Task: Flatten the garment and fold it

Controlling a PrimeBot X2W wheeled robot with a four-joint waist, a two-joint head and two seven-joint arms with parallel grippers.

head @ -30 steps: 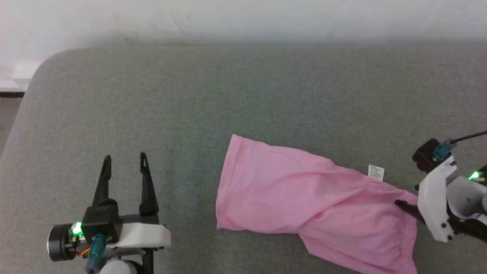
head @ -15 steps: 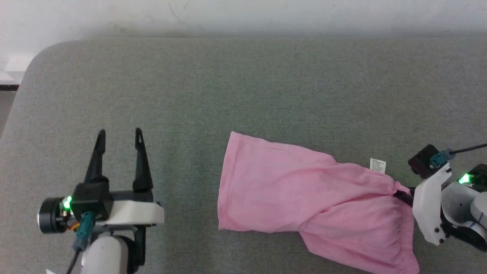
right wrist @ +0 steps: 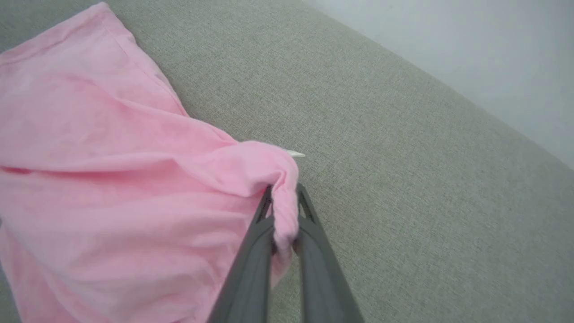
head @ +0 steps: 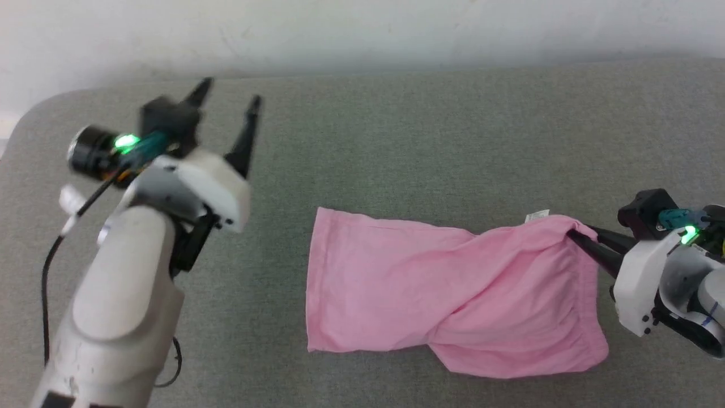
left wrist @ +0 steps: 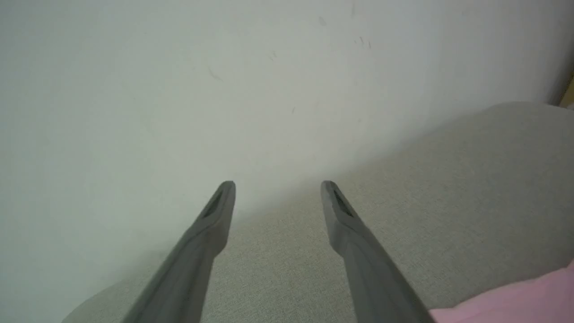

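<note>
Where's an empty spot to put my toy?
The grey fabric cushion is bare between the white wall and the light-pink cloth garment, and between the garment and the left claw. It's crowded on the right, where the right claw pinches the garment.

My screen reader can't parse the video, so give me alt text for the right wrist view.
The right gripper is shut on a bunched edge of the pink garment, close to its small white label. The rest of the cloth spreads to the view's left over a grey fabric surface, with a pale wall at the upper right.
</note>
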